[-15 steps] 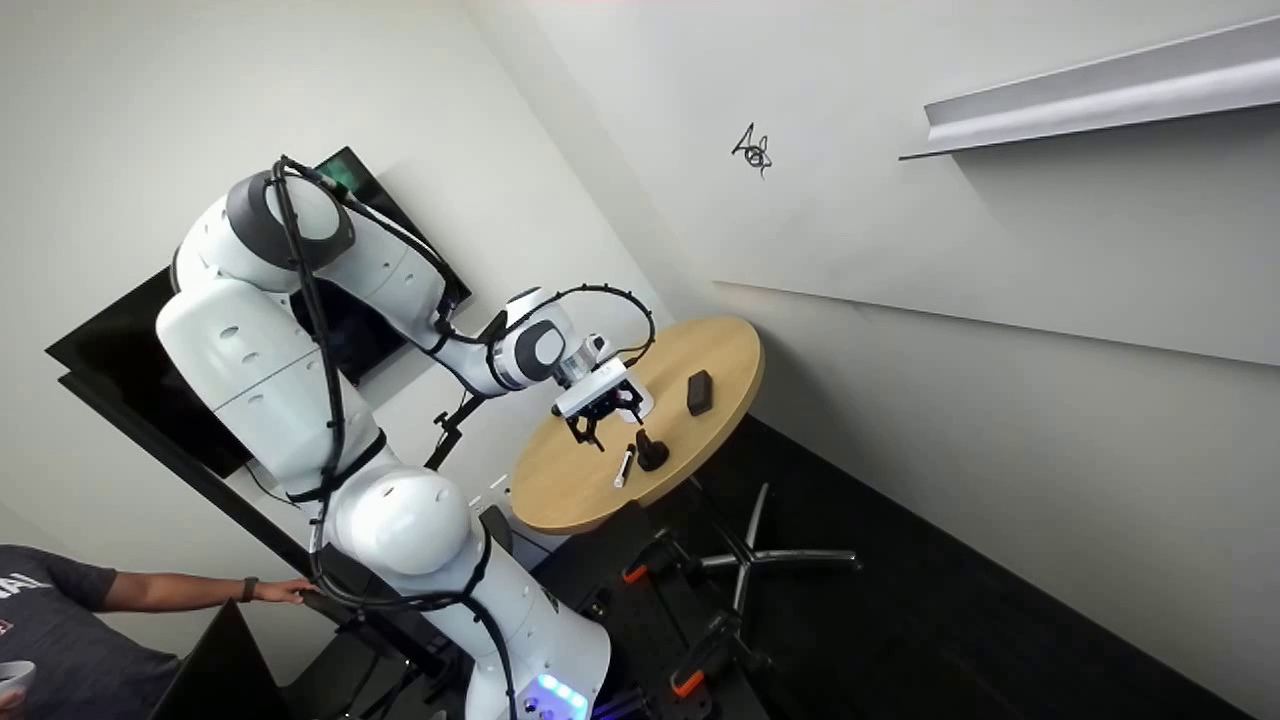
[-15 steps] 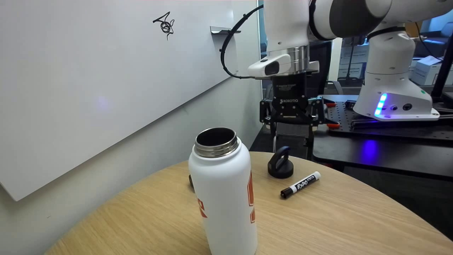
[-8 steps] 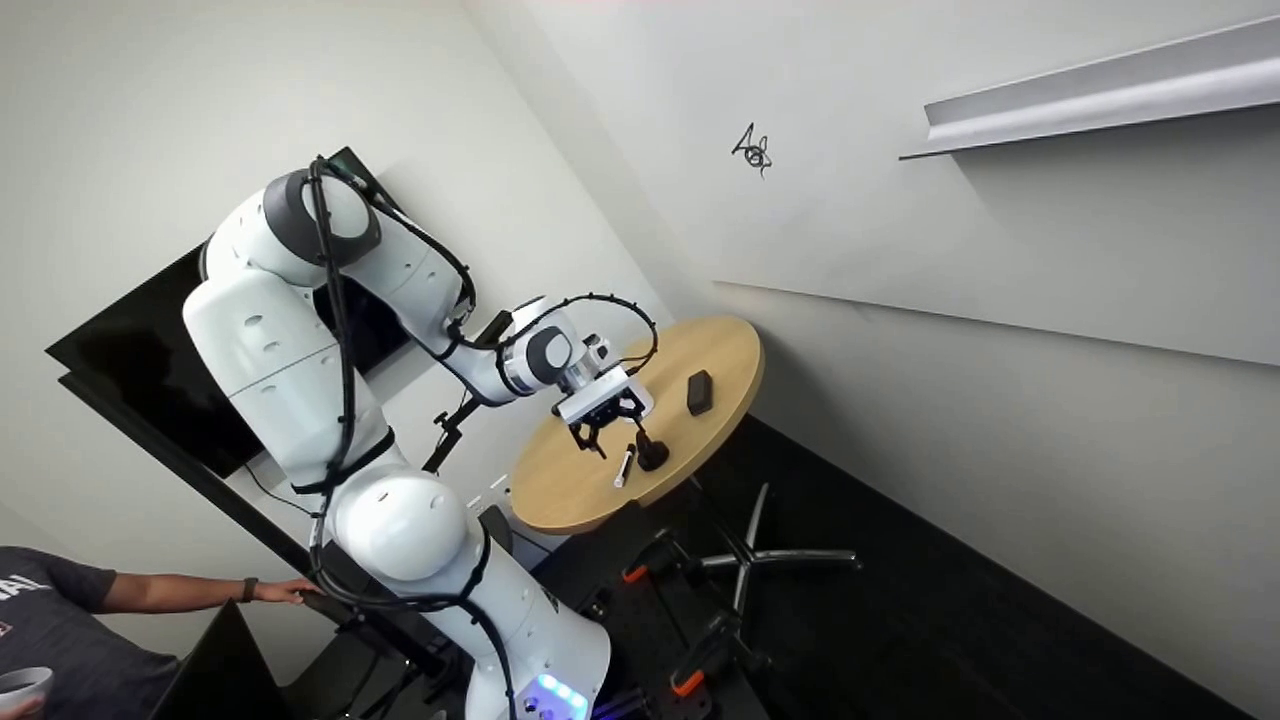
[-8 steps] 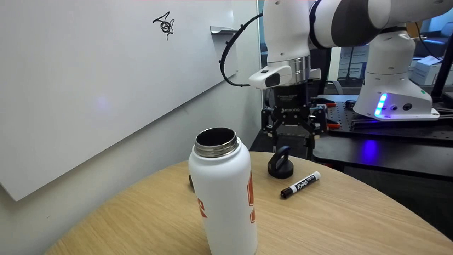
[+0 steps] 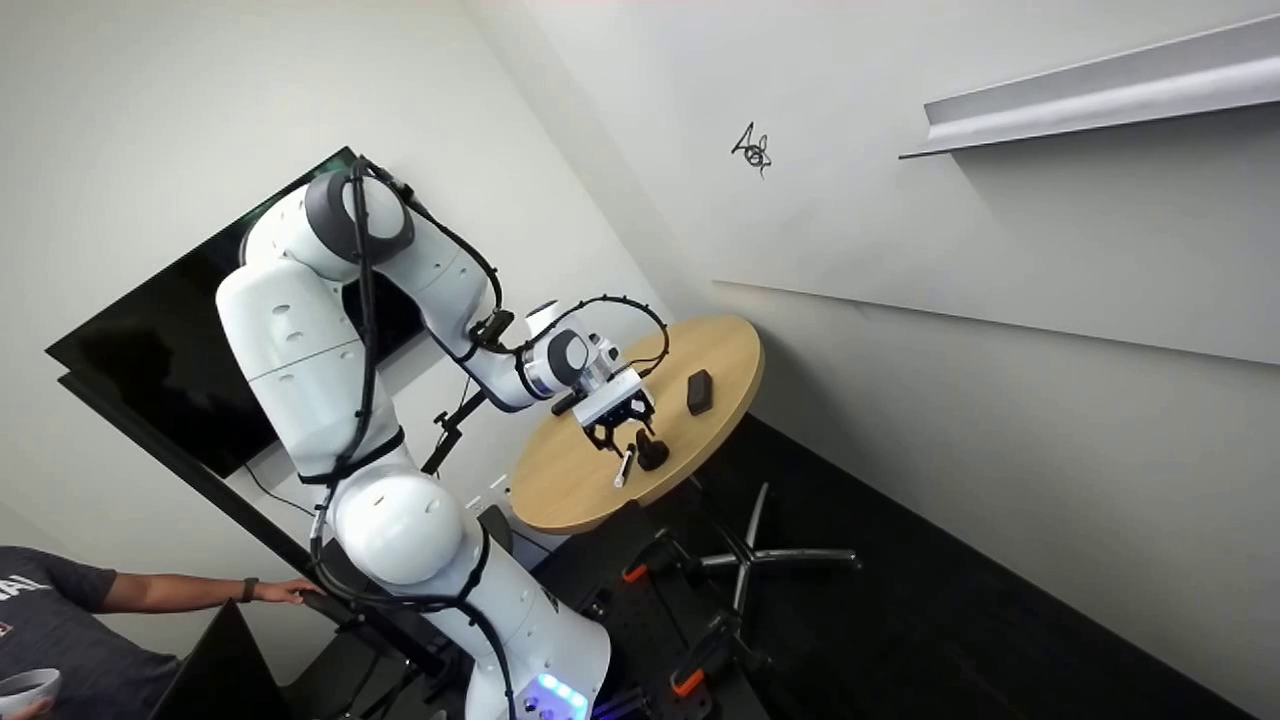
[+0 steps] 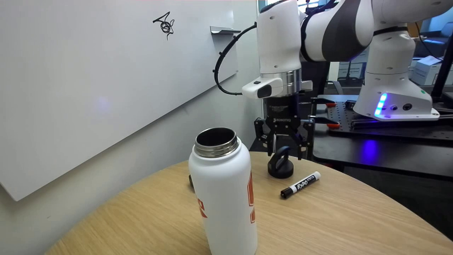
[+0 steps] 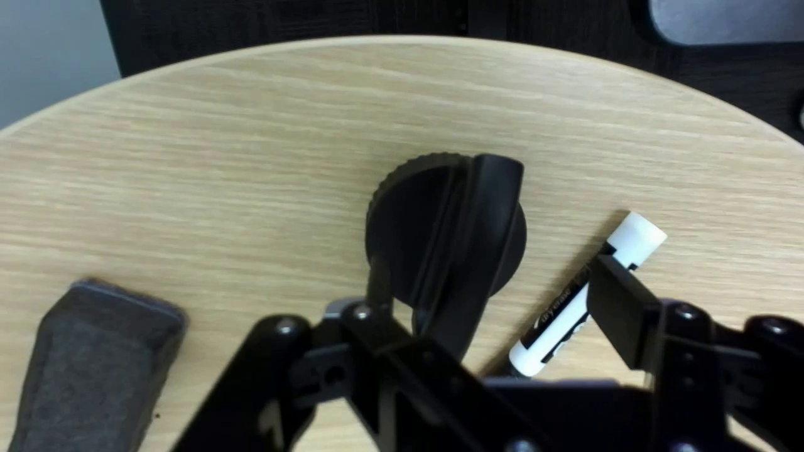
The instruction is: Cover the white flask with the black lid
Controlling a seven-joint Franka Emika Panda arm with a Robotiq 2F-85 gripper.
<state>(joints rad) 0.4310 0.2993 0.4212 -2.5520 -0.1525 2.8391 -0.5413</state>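
The white flask [image 6: 224, 191] stands upright on the round wooden table in an exterior view, its threaded metal mouth uncovered. The black lid [image 6: 281, 166] lies flat on the table with its loop handle up; it also shows in the wrist view [image 7: 440, 232] and in an exterior view [image 5: 652, 453]. My gripper [image 6: 286, 153] is open and empty, pointing down just above the lid. In the wrist view my gripper [image 7: 493, 295] has the lid's handle between its fingers, nearer the left one. The flask is not in the wrist view.
A white and black marker [image 7: 575, 301] lies beside the lid, partly under the right finger in the wrist view. A dark eraser-like block [image 7: 100, 370] lies on the table at the lid's other side. The table's curved edge [image 7: 402, 41] runs close past the lid. A whiteboard [image 6: 106, 88] stands alongside.
My gripper has come down toward the lid, and its fingertips are now about level with the handle's top. It has begun to close. The flask, lid and marker have not moved.
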